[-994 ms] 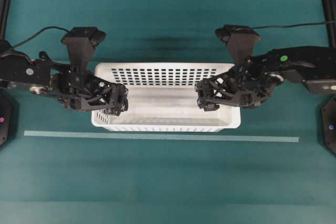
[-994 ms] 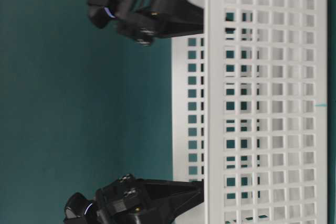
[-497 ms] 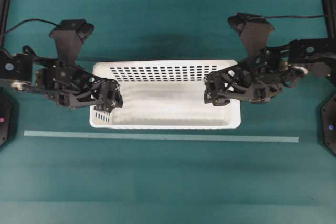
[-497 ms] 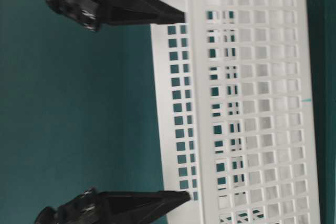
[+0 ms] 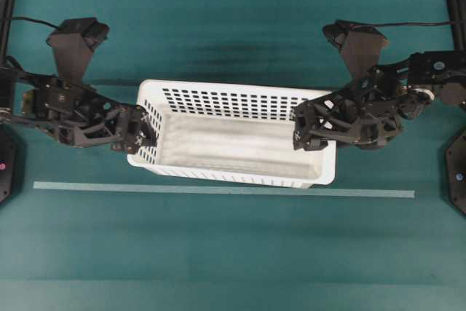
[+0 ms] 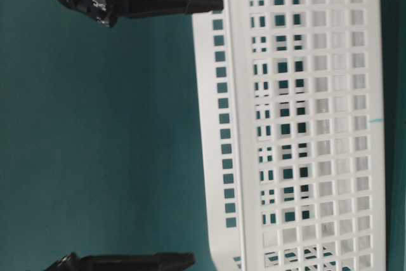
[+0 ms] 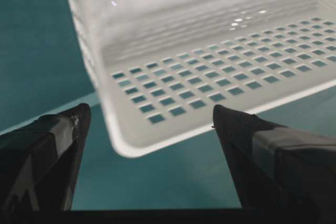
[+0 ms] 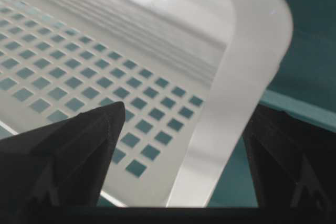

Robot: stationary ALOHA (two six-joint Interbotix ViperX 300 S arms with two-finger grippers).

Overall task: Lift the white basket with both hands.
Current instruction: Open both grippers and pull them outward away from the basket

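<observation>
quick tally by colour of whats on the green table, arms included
white: 1, the white basket
black: 2, the left gripper and the right gripper
pale: 1, the tape strip
total: 4

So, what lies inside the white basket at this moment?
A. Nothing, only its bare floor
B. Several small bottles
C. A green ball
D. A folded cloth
A: the overhead view shows only the plain white floor inside the white basket, with no object resting on it.

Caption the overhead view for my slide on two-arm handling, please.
White basket on teal table, left gripper and right gripper open at its short ends.
</observation>
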